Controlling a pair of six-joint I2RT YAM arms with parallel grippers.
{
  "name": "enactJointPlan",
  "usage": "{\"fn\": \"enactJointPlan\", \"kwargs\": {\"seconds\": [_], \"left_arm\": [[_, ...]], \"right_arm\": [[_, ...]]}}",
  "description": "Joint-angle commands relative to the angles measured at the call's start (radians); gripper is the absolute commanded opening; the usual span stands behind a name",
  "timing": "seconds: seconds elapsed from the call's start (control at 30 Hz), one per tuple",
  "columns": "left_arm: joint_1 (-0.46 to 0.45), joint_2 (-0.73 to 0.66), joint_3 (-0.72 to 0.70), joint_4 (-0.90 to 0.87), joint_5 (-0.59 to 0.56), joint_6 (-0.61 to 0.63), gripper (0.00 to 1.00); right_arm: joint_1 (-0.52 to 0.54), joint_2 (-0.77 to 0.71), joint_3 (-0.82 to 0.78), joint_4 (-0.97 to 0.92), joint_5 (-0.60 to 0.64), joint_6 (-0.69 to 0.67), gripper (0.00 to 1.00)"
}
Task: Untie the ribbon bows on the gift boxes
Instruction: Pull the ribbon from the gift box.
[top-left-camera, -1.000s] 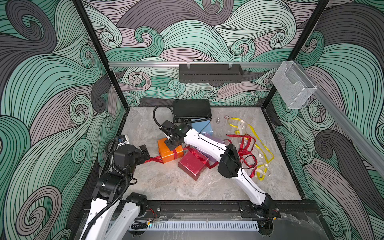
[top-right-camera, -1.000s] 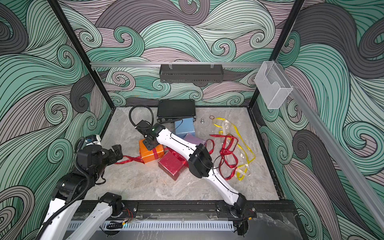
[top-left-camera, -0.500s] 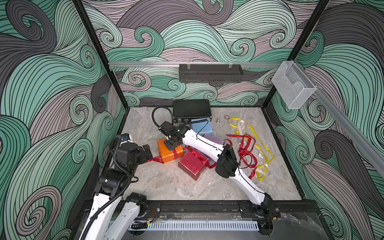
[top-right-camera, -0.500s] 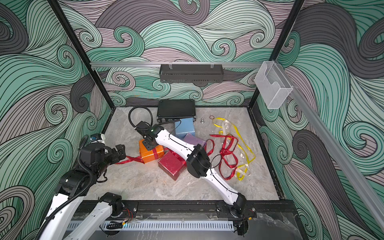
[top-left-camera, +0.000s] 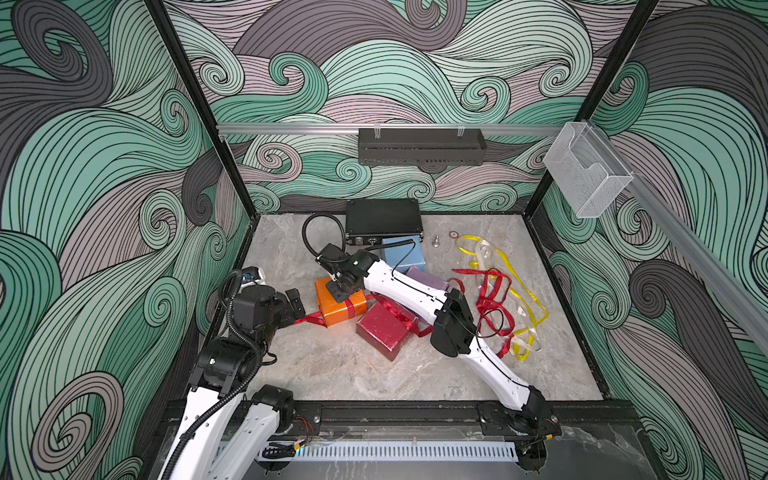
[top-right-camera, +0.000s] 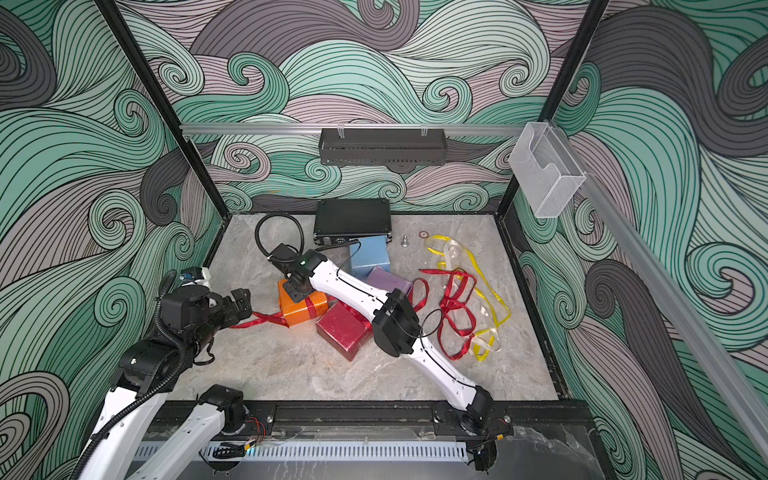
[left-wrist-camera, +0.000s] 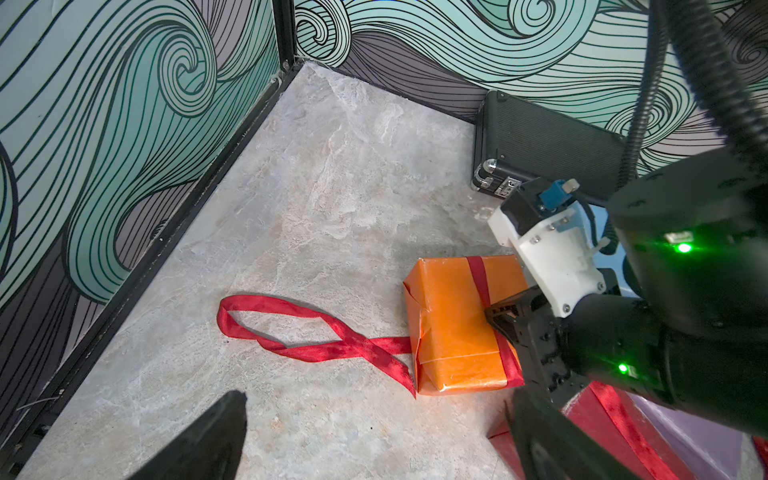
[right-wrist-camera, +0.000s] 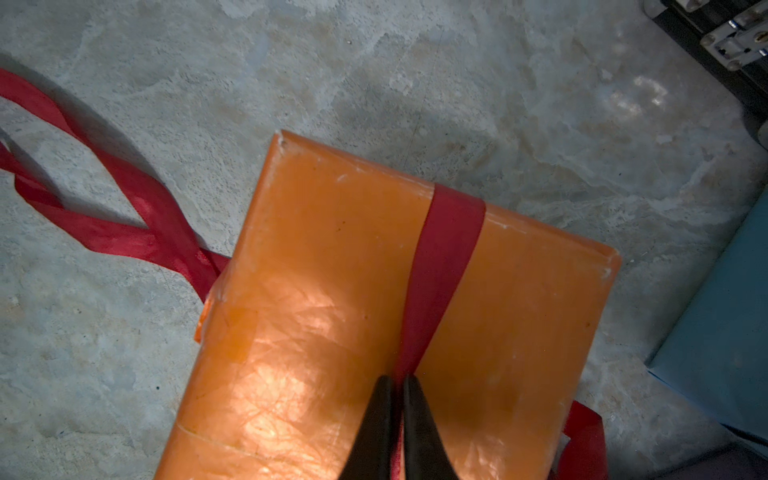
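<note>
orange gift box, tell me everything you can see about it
The orange gift box is a small squarish block in glossy, slightly creased orange paper with folded end flaps. It lies flat on the marble tabletop, beside the glossy red box. One red ribbon band crosses its top and runs down the side; no bow shows, and the tail lies looped on the table beside it. The right gripper, shut, pinches that band on the top face.

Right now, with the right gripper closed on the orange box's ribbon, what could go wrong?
1. The right gripper pinches the red ribbon band wrapped over the orange box; pulling may lift the box instead of freeing ribbon.
2. The left gripper is open, apart from the box, so nothing pins it.
</note>
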Motion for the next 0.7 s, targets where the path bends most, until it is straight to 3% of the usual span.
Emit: {"fn": "enactJointPlan", "kwargs": {"seconds": [0.0, 0.3, 0.67], "left_arm": [[-0.004, -0.014, 0.004, 0.007, 0.000, 0.003, 0.99], [-0.004, -0.017, 0.002, 0.009, 0.006, 0.002, 0.99], [-0.004, -0.039, -0.002, 0.017, 0.029, 0.006, 0.99]], "right_arm": [[-0.005, 0.024, -0.041, -0.049, 0.000, -0.004, 0.02], [-0.018, -0.064, 0.023, -0.050, -0.059, -0.005, 0.00], [-0.084, -0.153, 0.209, 0.009, -0.235, 0.025, 0.00]]}}
